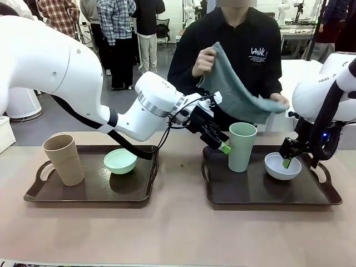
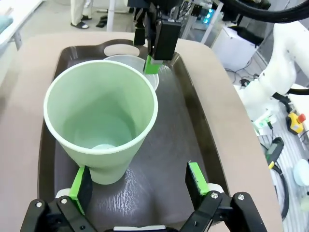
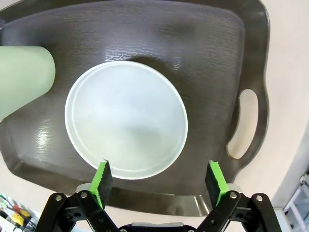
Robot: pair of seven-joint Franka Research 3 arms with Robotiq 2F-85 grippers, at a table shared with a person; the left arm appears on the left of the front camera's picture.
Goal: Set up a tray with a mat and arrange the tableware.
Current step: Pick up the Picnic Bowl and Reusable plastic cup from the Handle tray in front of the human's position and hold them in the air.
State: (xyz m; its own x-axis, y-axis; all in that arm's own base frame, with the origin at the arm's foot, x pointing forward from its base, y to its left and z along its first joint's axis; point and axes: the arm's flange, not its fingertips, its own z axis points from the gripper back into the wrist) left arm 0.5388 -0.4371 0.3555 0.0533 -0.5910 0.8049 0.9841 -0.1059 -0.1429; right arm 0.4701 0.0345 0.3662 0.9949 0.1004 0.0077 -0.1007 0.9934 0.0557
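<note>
**Cups and bowls on two trays, mat in the air, both grippers open**

Lettering is scarce. The person's black shirt (image 1: 245,50) carries a small white handwritten print on the chest, too small to read with certainty. The right arm's (image 1: 322,89) glossy white casing shows "FRAN" before the picture's edge cuts it off.

The matte beige table (image 1: 178,233) carries two dark brown trays with a grained surface, rounded corners and cut-out handles.

On the left tray (image 1: 89,194), the tan cup (image 1: 64,159) stands upright by the left edge; it is tall, tapered and matte. The mint bowl (image 1: 120,161), round and smooth, sits right of the middle, nearer the far edge.

The left gripper (image 2: 139,181) reaches across to the right tray (image 1: 250,194) with its jaws spread wide and nothing held. The green cup (image 2: 101,125) stands upright near the tray's far left corner, partly between the green pads (image 2: 79,186). Whether a pad touches its wall I cannot tell.

Above that tray the person holds the mat (image 1: 233,89), a soft grey-teal cloth hanging in a sagging fold, with one hand (image 1: 204,61) raised and the other hand (image 1: 278,100) lower.

The white bowl (image 3: 126,118), shallow and glossy, lies on the right tray just right of the middle. The right gripper (image 3: 158,179) hangs over its rim with its jaws wide apart and empty: one pad is at the rim, the other over bare tray.
</note>
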